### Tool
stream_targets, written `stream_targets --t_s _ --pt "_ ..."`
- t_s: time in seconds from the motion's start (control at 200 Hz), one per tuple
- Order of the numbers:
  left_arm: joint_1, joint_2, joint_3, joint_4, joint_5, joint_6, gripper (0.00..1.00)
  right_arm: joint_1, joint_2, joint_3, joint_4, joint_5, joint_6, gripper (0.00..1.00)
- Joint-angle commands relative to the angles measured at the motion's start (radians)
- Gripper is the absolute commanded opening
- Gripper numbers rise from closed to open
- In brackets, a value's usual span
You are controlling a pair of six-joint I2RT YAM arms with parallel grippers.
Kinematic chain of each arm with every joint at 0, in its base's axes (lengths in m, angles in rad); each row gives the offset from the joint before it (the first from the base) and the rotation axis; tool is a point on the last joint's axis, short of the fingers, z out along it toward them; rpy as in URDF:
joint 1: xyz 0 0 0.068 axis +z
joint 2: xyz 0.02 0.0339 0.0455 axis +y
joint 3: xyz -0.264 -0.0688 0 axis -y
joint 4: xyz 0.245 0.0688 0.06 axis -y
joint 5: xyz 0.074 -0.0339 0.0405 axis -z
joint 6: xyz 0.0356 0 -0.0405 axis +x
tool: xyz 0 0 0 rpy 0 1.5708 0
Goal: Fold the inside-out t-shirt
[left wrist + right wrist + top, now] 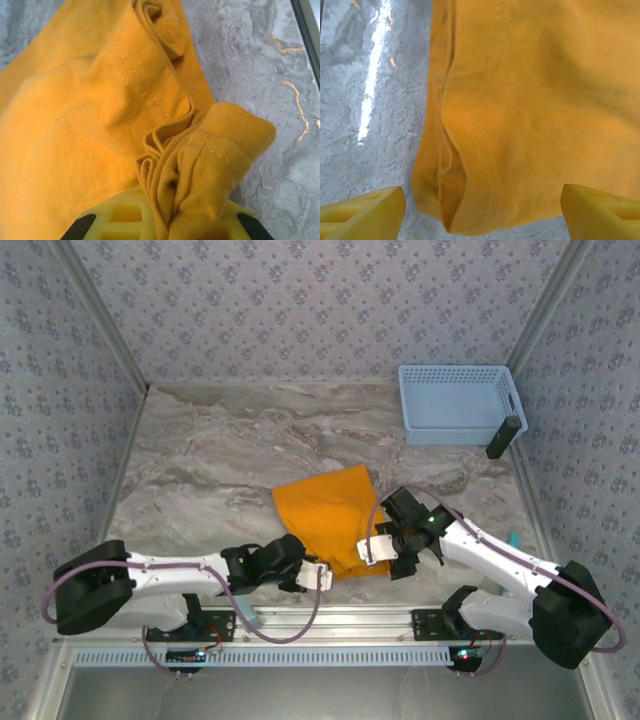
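The inside-out t-shirt (325,512) lies as a compact orange-yellow bundle in the middle of the marble table. My left gripper (318,578) is at its near edge, shut on a bunched, ribbed fold of the t-shirt (210,150), which is pinched between the yellow fingers (115,220). My right gripper (385,545) is at the shirt's near right corner and stands open. In the right wrist view its fingers (365,212) are spread wide on either side of a stitched hem corner of the t-shirt (535,100), which rests on the table without touching them.
A light blue basket (455,400) stands at the back right, with a dark cylindrical object (503,437) leaning at its front right corner. Patterned walls close in the table on three sides. Bare marble table (210,460) lies left of and behind the shirt.
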Motion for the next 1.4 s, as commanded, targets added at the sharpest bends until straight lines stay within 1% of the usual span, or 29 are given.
stream_targets --t_s 0.0,0.045,0.065,0.175,0.2,0.275,0.305,0.38,0.425,0.455,0.52,0.595,0.66,0.72,0.75,0.78,0.825,0.86,0.915,0.935,0.984,1.034,1.104,1.159,1.234,1.259,1.294,1.334,1.399 --pt "0.012 -0.061 -0.005 -0.021 0.045 0.011 0.00 0.013 0.012 -0.030 -0.066 0.045 -0.065 0.83" --pt "0.017 -0.073 -0.015 -0.024 0.049 0.015 0.00 0.017 0.009 -0.075 0.012 0.128 -0.102 0.83" --pt "0.019 -0.075 -0.019 -0.023 0.050 0.017 0.00 0.024 0.011 -0.090 0.037 0.145 -0.112 0.83" --pt "0.030 -0.073 -0.030 -0.038 0.059 0.021 0.00 0.057 0.023 -0.119 0.106 0.162 -0.136 0.81" --pt "0.032 -0.073 -0.033 -0.037 0.062 0.021 0.00 0.064 0.027 -0.127 0.107 0.165 -0.143 0.80" --pt "0.039 -0.077 -0.038 -0.029 0.079 0.017 0.00 0.080 0.034 -0.155 0.182 0.198 -0.171 0.75" --pt "0.043 -0.082 -0.040 -0.025 0.086 0.016 0.00 0.086 0.038 -0.163 0.204 0.215 -0.178 0.67" --pt "0.051 -0.098 -0.045 -0.022 0.104 0.016 0.00 0.095 0.037 -0.158 0.215 0.232 -0.186 0.34" --pt "0.058 -0.109 -0.045 -0.027 0.118 0.019 0.00 0.102 0.031 -0.151 0.199 0.240 -0.186 0.18" --pt "0.061 -0.119 -0.043 -0.040 0.128 0.019 0.00 0.106 0.021 -0.144 0.183 0.242 -0.179 0.10" --pt "0.064 -0.133 -0.036 -0.071 0.158 0.019 0.00 0.117 -0.015 -0.122 0.118 0.225 -0.154 0.01" --pt "0.065 -0.146 -0.015 -0.121 0.202 0.010 0.00 0.141 -0.076 -0.077 -0.051 0.167 -0.120 0.00" --pt "0.064 -0.160 0.025 -0.196 0.250 -0.019 0.00 0.175 -0.139 -0.050 -0.168 0.136 -0.085 0.00" --pt "0.064 -0.174 0.063 -0.259 0.327 -0.051 0.00 0.203 -0.202 -0.017 -0.276 0.092 -0.038 0.00" --pt "0.065 -0.176 0.084 -0.292 0.371 -0.067 0.00 0.205 -0.224 0.007 -0.330 0.040 -0.003 0.00" --pt "0.071 -0.174 0.108 -0.323 0.413 -0.088 0.00 0.202 -0.240 0.032 -0.376 -0.046 0.043 0.00" --pt "0.088 -0.161 0.146 -0.369 0.487 -0.128 0.00 0.180 -0.247 0.063 -0.407 -0.135 0.095 0.00" --pt "0.115 -0.141 0.175 -0.400 0.561 -0.181 0.00 0.160 -0.238 0.079 -0.414 -0.200 0.135 0.00" --pt "0.197 -0.088 0.228 -0.472 0.761 -0.222 0.00 0.114 -0.201 0.099 -0.408 -0.275 0.187 0.00" --pt "0.225 -0.067 0.240 -0.482 0.817 -0.240 0.00 0.097 -0.180 0.111 -0.413 -0.302 0.192 0.00" --pt "0.296 -0.011 0.264 -0.466 0.894 -0.343 0.00 0.043 -0.121 0.137 -0.418 -0.370 0.209 0.00" --pt "0.353 0.044 0.297 -0.479 0.970 -0.385 0.00 -0.033 -0.064 0.159 -0.421 -0.450 0.217 0.00" --pt "0.391 0.092 0.340 -0.503 1.002 -0.412 0.00 -0.135 0.016 0.192 -0.410 -0.521 0.241 0.00" --pt "0.413 0.109 0.353 -0.489 0.986 -0.454 0.00 -0.181 0.085 0.243 -0.419 -0.535 0.280 0.00" --pt "0.481 0.132 0.359 -0.458 0.976 -0.524 0.00 -0.281 0.194 0.360 -0.527 -0.586 0.276 0.00" --pt "0.508 0.140 0.357 -0.441 0.986 -0.547 0.00 -0.305 0.231 0.400 -0.579 -0.594 0.225 0.00" --pt "0.541 0.146 0.352 -0.415 0.986 -0.582 0.00 -0.324 0.275 0.448 -0.622 -0.582 0.190 0.00" --pt "0.571 0.151 0.351 -0.406 0.986 -0.601 0.00 -0.327 0.309 0.487 -0.640 -0.569 0.190 0.00" --pt "0.606 0.149 0.369 -0.452 0.982 -0.583 0.00 -0.331 0.326 0.504 -0.609 -0.556 0.213 0.00"
